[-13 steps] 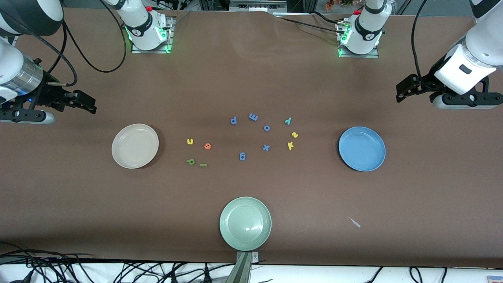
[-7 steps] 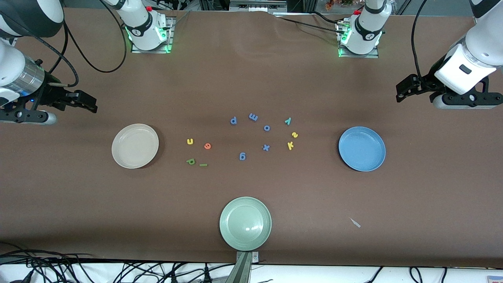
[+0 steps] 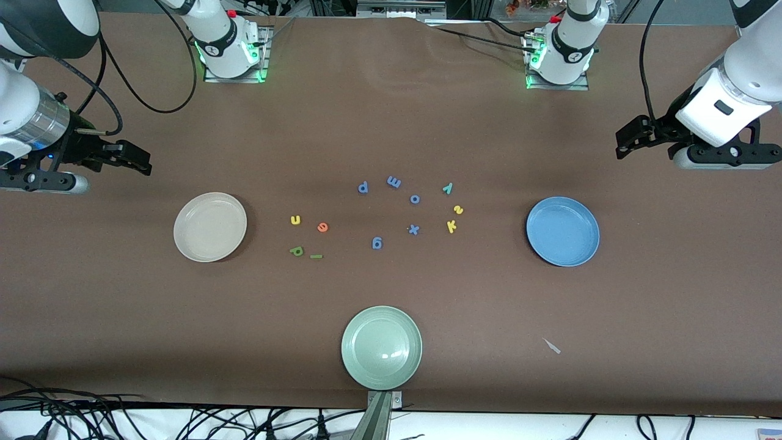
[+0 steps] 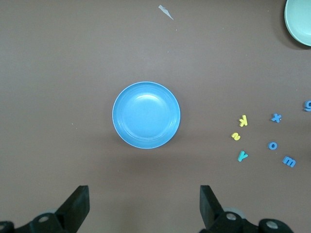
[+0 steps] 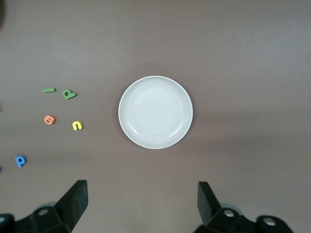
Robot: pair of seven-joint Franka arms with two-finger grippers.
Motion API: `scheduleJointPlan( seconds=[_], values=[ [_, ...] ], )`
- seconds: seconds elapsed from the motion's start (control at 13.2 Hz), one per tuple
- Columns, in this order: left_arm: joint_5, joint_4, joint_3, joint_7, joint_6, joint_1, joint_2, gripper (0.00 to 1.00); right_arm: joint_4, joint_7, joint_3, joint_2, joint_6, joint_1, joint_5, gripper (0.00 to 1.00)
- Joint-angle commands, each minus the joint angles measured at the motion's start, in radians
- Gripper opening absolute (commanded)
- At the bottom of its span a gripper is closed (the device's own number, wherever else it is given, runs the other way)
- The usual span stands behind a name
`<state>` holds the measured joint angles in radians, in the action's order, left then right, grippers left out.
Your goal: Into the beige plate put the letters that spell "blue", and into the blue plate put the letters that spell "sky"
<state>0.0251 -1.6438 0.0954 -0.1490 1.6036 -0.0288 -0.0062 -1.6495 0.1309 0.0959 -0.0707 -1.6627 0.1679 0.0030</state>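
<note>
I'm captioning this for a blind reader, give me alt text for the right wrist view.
An empty beige plate sits centered on a brown table, seen from above between the open fingers of the right gripper. Beside it lie a green l, green b, orange e, yellow u and a blue p.

Foam letters (image 3: 322, 227) lie between beige plate (image 3: 210, 227) and blue plate (image 3: 562, 231).
</note>
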Motion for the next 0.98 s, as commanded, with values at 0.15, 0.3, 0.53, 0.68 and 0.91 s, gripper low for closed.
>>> scheduleJointPlan(
  seconds=[0.15,0.3,0.53,0.68,0.91],
  values=[
    [0.006,0.012,0.001,0.014,-0.017,0.000,-0.009,1.00,0.005,-0.005,0.001,-0.004,0.004,-0.004,0.000,1.00],
    [0.006,0.012,0.001,0.014,-0.017,0.000,-0.009,1.00,0.005,-0.010,0.001,-0.004,-0.011,-0.004,-0.009,1.00],
    [0.006,0.012,0.001,0.014,-0.017,0.000,-0.009,1.00,0.005,-0.020,0.001,-0.004,-0.029,-0.004,-0.009,1.00],
    [0.006,0.012,0.001,0.014,-0.017,0.001,-0.009,1.00,0.005,-0.022,0.001,-0.004,-0.046,-0.004,-0.011,1.00],
    [0.006,0.012,0.001,0.014,-0.017,0.000,-0.009,1.00,0.004,-0.024,0.001,-0.004,-0.058,-0.004,-0.018,1.00]
  ],
)
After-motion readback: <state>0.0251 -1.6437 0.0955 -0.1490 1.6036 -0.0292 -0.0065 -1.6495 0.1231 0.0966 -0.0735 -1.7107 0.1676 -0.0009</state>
